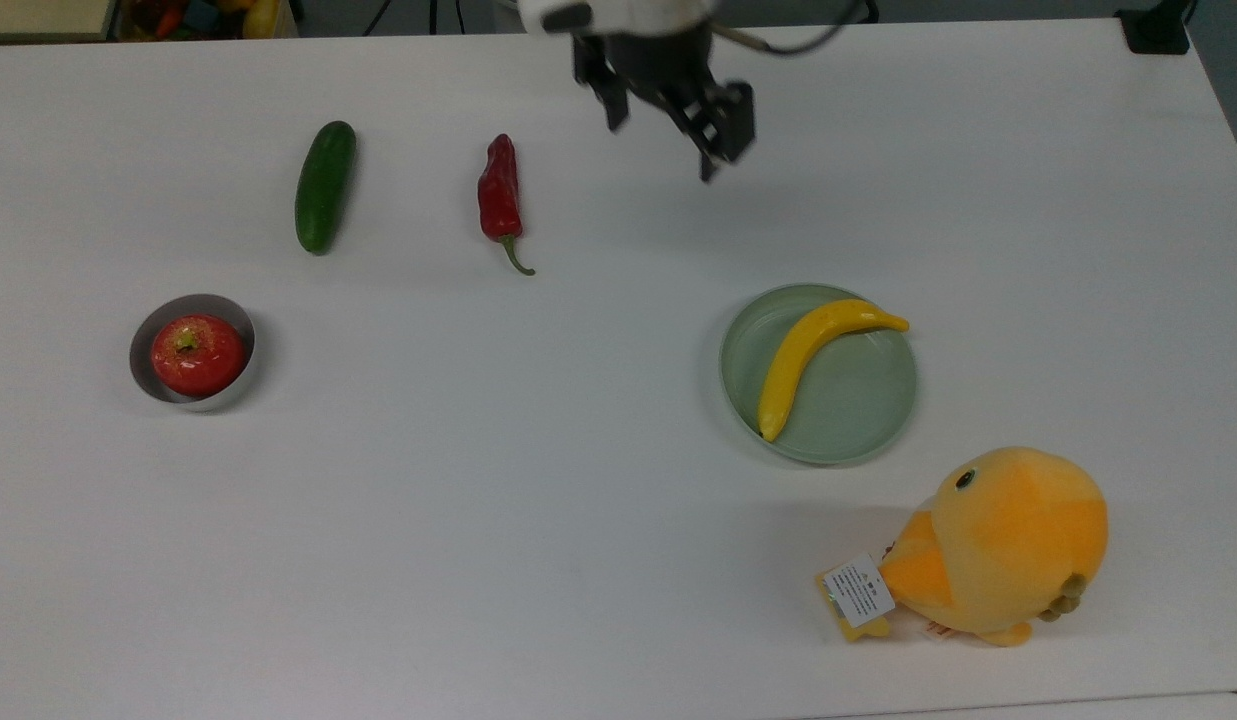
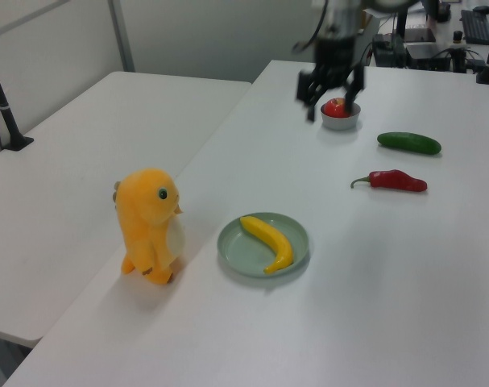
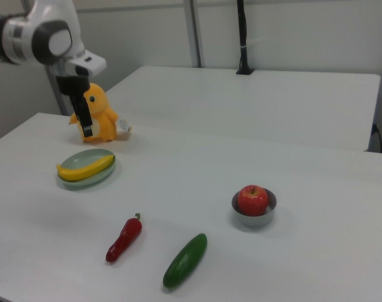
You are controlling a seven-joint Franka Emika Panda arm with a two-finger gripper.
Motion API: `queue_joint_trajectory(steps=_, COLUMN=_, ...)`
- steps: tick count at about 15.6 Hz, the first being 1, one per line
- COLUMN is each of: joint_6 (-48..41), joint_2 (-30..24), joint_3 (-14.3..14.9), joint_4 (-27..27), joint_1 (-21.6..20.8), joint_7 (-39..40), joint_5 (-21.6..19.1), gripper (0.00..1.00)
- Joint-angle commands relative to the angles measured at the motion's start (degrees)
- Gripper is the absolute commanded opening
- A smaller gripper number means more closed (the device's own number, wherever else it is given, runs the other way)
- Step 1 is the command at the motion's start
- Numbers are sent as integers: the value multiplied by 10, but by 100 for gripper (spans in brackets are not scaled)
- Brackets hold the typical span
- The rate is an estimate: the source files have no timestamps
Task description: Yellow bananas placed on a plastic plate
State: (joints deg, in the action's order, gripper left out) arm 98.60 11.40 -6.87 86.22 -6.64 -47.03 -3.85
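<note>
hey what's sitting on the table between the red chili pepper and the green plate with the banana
Nothing: in the top view, the white table is bare between the red chili pepper and the plastic plate holding the banana.

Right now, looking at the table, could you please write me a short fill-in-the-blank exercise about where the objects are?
1. The yellow banana lies on the pale green ____.
2. The red apple sits inside a small silver ____.
3. In the top view, the red chili pepper lies between the end effector and the green ____.
4. The end effector is open and holds ____.

Missing words: plate; bowl; cucumber; nothing
</note>
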Motion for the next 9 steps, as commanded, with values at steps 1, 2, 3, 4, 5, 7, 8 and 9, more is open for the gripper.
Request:
queue_joint_trajectory(steps=1, joint_6=-84, joint_2=-87, joint_3=6, joint_4=37, joint_1=33, joint_7=68, joint_5=1, gripper=100)
queue_joint_trajectory(steps=2, joint_6=-102, joint_2=-107, joint_3=8, joint_4=43, joint_1=43, joint_7=95, joint_5=0, gripper=100)
queue_joint_trajectory(steps=3, joint_6=-111, joint_2=-128, joint_3=14, joint_4=55, joint_1=47, joint_7=118, joint_5=0, gripper=100)
queue_joint_trajectory(steps=4, joint_6=-118, joint_2=-152, joint_3=26, joint_4=71, joint_1=47, joint_7=139, joint_5=0, gripper=100)
queue_joint_trajectory(steps=5, joint_6=-120, joint_2=-174, joint_3=40, joint_4=86, joint_1=45, joint_7=163, joint_5=0, gripper=100)
queue_joint_trajectory(steps=7, joint_6=-160, joint_2=-193, joint_3=86, joint_4=85, joint_1=40, joint_7=235, joint_5=-4, gripper=100)
queue_joint_trajectory(steps=8, joint_6=-163, joint_2=-195, joint_3=97, joint_4=84, joint_1=40, joint_7=272, joint_5=-5, gripper=100)
queue_joint_trajectory(steps=9, joint_6=-163, joint_2=-196, joint_3=102, joint_4=84, joint_1=40, joint_7=305, joint_5=-7, gripper=100)
